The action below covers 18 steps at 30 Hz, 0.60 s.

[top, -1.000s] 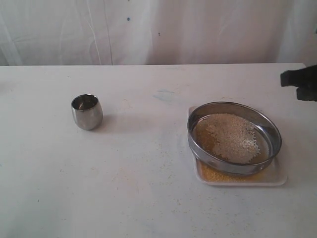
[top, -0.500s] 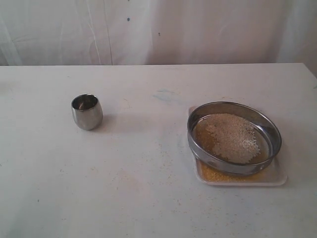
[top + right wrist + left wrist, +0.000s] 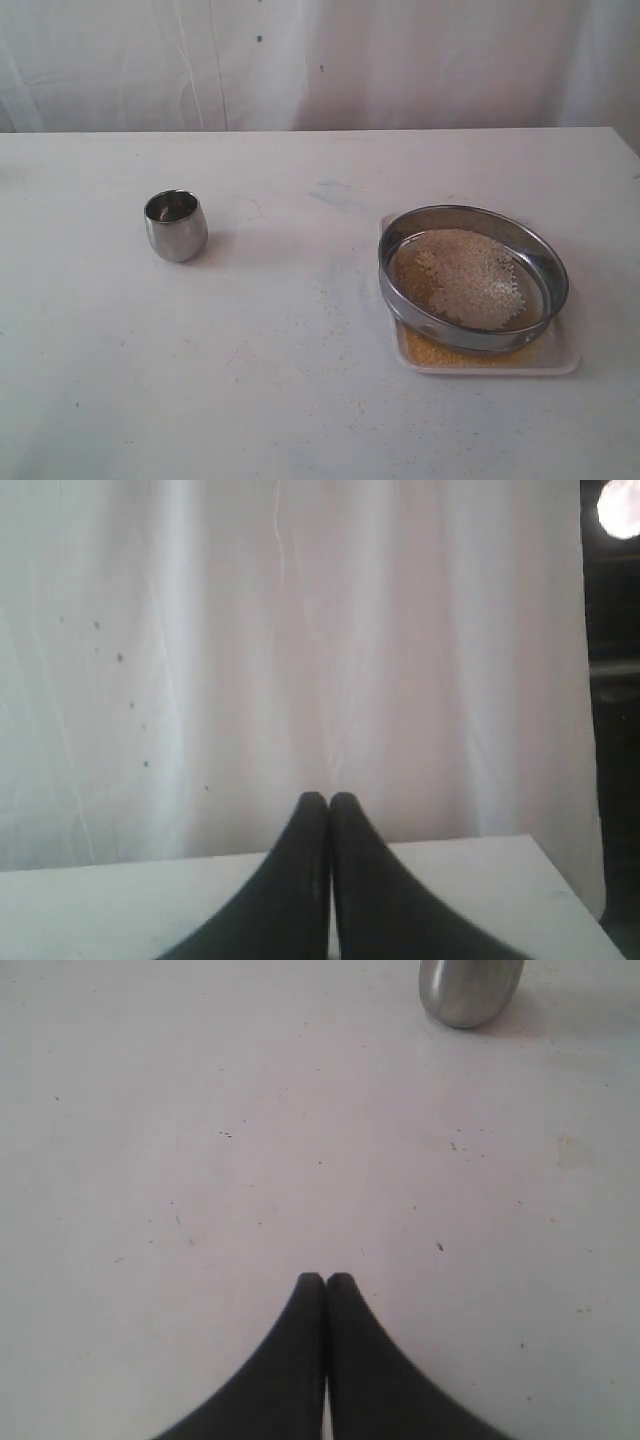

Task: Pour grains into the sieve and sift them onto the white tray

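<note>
The round steel sieve rests on the white tray at the right of the table. Pale coarse grains lie heaped on its mesh, and fine yellow grains show on the tray under its near rim. Neither arm appears in the exterior view. My left gripper is shut and empty, hovering over bare table with the steel cup some way off. My right gripper is shut and empty too, facing the white curtain beyond the table's far edge.
A small rounded steel cup stands upright at the left of the table, apart from the sieve. A white curtain hangs behind the table. Fine grain specks dot the tabletop near the tray.
The right arm's dark gripper, seen at the right edge of the exterior view a second ago, has withdrawn out of that view. Sieve, tray and cup have not moved.
</note>
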Each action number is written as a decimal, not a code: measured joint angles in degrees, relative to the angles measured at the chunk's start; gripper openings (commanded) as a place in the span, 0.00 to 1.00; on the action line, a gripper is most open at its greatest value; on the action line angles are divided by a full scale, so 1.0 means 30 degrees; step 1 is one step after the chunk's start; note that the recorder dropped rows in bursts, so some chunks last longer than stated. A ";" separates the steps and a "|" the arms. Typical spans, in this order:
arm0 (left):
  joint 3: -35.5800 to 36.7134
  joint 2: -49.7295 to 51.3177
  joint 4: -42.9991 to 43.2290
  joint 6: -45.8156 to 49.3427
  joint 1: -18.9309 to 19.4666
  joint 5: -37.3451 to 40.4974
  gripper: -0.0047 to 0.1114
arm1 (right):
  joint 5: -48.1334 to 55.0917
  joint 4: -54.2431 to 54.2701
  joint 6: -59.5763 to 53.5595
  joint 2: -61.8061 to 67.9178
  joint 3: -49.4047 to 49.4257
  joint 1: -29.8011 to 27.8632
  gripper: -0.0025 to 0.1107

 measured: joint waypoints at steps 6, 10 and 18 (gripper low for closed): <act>0.0000 0.0000 0.0000 0.0000 0.0000 0.0000 0.04 | -0.2655 0.1319 -0.1703 -0.0948 0.0944 0.0076 0.02; 0.0000 0.0000 0.0000 0.0000 0.0000 0.0000 0.04 | -0.5350 0.0747 -0.0826 -0.0948 0.3656 -0.0244 0.02; 0.0000 0.0000 0.0000 0.0000 0.0000 0.0000 0.04 | -0.5426 -0.6135 0.7330 -0.0948 0.7977 -0.0439 0.02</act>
